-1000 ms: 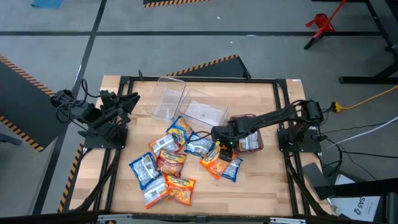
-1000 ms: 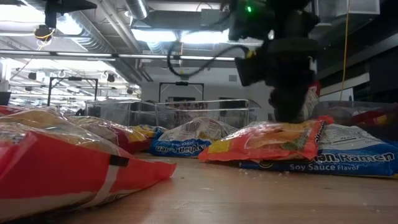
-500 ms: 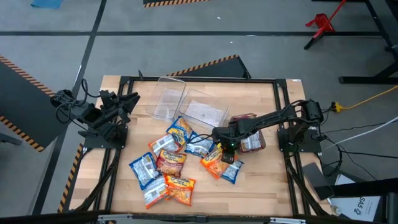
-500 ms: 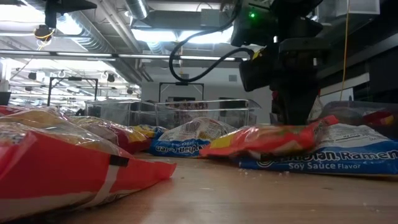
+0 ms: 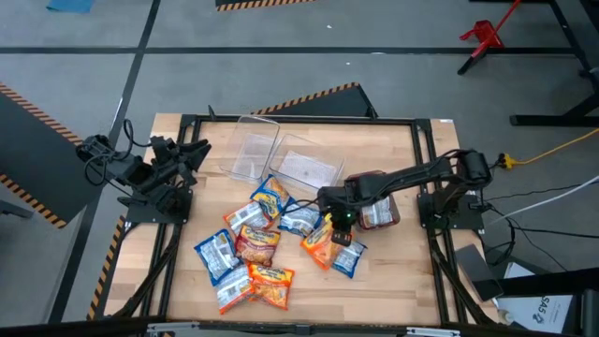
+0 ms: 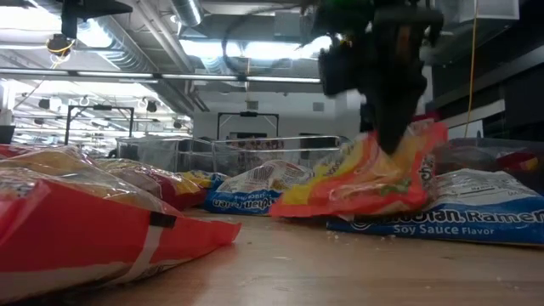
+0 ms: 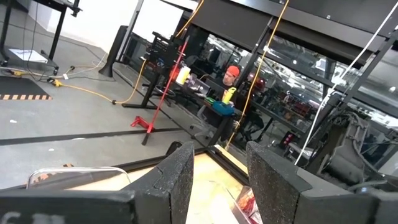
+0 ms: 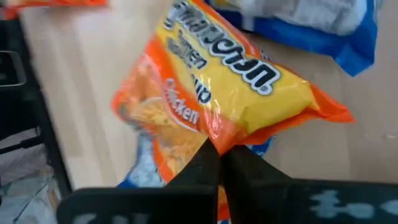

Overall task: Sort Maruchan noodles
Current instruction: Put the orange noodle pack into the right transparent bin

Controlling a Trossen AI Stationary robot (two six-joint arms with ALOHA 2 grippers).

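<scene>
Down at the near edge of the table (image 5: 393, 281), a spread of noodle packets (image 5: 245, 255) lies loose on the wood, blue-and-white, orange and red-brown ones overlapping from about seven o'clock toward the middle. Just right of that heap, at roughly five o'clock from the table's centre, the right gripper (image 5: 335, 222) has its fingers pinched tight on the edge of an orange chicken packet (image 5: 321, 242). From table height that orange chicken packet (image 6: 367, 180) is tilted, its gripped end raised and its other end resting by a blue soy sauce packet (image 6: 463, 212). The wrist camera looks past the fingers (image 8: 205, 163), pressed together on the crimped edge. Beside the gripper, toward three o'clock, a bin (image 5: 379, 213) holds red-brown packets. Farther back, near twelve o'clock, two clear bins (image 5: 281, 157) sit side by side. Off at nine o'clock the left gripper (image 5: 192, 150) waits at the table's edge, its fingers (image 7: 180, 174) standing apart with nothing between them.
</scene>
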